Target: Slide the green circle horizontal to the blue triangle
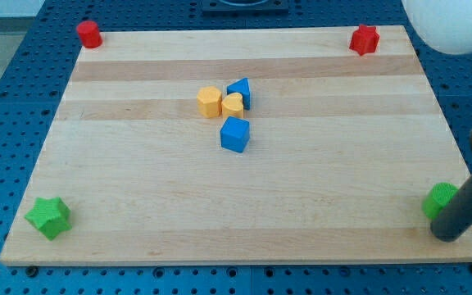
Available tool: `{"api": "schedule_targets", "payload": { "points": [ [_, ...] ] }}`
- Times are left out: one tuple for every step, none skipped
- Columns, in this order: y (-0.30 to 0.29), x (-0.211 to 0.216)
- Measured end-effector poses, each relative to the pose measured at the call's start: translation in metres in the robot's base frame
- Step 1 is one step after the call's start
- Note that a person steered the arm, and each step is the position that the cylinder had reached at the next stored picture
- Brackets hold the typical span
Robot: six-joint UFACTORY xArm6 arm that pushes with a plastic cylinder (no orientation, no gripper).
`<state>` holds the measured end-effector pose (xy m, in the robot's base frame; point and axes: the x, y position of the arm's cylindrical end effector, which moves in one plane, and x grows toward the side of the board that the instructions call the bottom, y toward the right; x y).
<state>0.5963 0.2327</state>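
The green circle (439, 199) lies at the board's right edge near the view's bottom, partly hidden by my rod. The blue triangle (240, 92) lies near the board's middle, above centre, touching a yellow heart (233, 105). My tip (447, 235) rests at the board's bottom right, just below and right of the green circle, touching or nearly touching it.
A yellow hexagon (209, 102) sits left of the heart. A blue cube (235, 134) lies just below the cluster. A green star (49, 217) is at the bottom left. A red cylinder (88, 34) and a red star (365, 39) sit at the top corners of the wooden board (138, 164).
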Motion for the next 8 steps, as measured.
{"api": "schedule_targets", "payload": {
  "points": [
    [-0.002, -0.005],
    [-0.002, -0.020],
    [-0.002, -0.029],
    [0.000, -0.033],
    [0.000, -0.034],
    [0.003, -0.035],
    [0.017, -0.035],
    [0.023, -0.035]
  ]
}}
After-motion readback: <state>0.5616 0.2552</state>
